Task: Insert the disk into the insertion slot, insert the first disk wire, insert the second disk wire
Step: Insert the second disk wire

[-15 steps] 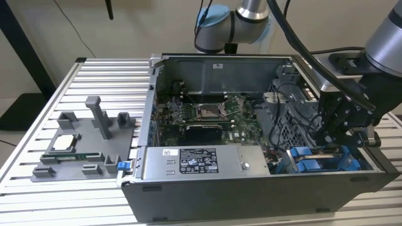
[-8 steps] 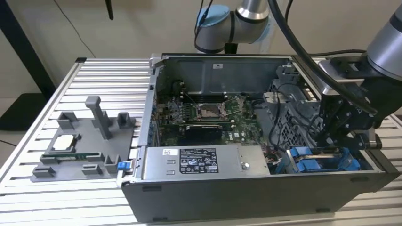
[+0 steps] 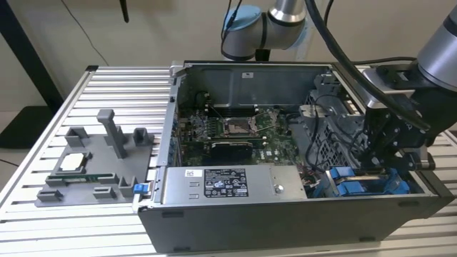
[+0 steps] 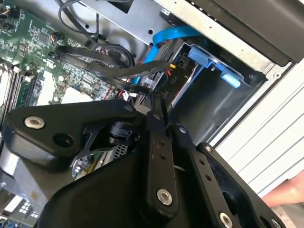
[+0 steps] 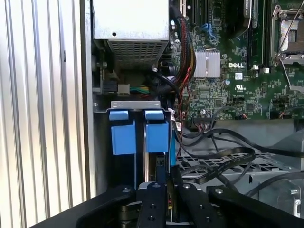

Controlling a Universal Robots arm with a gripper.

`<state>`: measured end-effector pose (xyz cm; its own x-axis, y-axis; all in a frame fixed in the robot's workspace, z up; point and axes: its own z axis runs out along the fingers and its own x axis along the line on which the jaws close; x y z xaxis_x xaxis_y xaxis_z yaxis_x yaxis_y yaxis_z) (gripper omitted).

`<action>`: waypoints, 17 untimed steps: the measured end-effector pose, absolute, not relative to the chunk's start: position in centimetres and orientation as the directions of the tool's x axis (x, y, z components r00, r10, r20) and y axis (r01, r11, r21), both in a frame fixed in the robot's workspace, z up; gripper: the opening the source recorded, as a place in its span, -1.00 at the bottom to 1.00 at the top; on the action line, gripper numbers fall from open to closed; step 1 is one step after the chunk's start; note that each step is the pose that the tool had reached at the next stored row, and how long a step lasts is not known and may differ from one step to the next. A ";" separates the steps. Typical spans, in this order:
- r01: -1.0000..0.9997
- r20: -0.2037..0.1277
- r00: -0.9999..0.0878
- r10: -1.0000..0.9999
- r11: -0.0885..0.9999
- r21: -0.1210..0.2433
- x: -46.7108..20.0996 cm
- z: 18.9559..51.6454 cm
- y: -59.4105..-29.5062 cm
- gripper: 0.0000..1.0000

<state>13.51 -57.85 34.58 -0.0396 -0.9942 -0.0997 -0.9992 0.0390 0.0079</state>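
Arm: silver-grey metal tubes w/ a light blue cap at the joint, far side of the scene. A second silver-grey tube section is at the exterior view's right, ending in a dark band. Thick black cables run along the arm down to the wrist. Wrist block is black, w/ a small silver bracket and black boxy housings. Gripper: matte black, angular. In both wrist views its body is black plastic or metal w/ flat link bars, round silver screw heads and pivot pins. Surfaces are smooth, a bit glossy, edges rounded. No markings readable.
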 end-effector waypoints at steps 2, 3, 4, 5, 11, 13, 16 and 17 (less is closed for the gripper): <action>-0.999 -0.093 -0.040 -0.995 0.039 0.008 13.5 34.6 -57.9 -1.00; -0.999 -0.088 -0.040 -0.995 0.039 0.008 13.5 34.6 -57.9 -1.00; -0.999 -0.082 -0.040 -0.996 0.039 0.007 13.5 34.6 -57.9 -1.00; -0.999 -0.077 -0.040 -0.996 0.039 0.007 13.5 34.6 -57.9 -1.00; -0.999 -0.077 -0.039 -0.996 0.039 -0.004 13.5 34.5 -57.9 -1.00; -0.999 -0.077 -0.039 -0.996 0.039 -0.009 13.5 34.5 -57.9 -1.00; -0.999 -0.077 -0.038 -0.996 0.039 -0.014 13.3 34.4 -57.8 -1.00; -0.999 -0.078 -0.038 -0.996 0.039 -0.016 13.3 34.3 -57.8 -1.00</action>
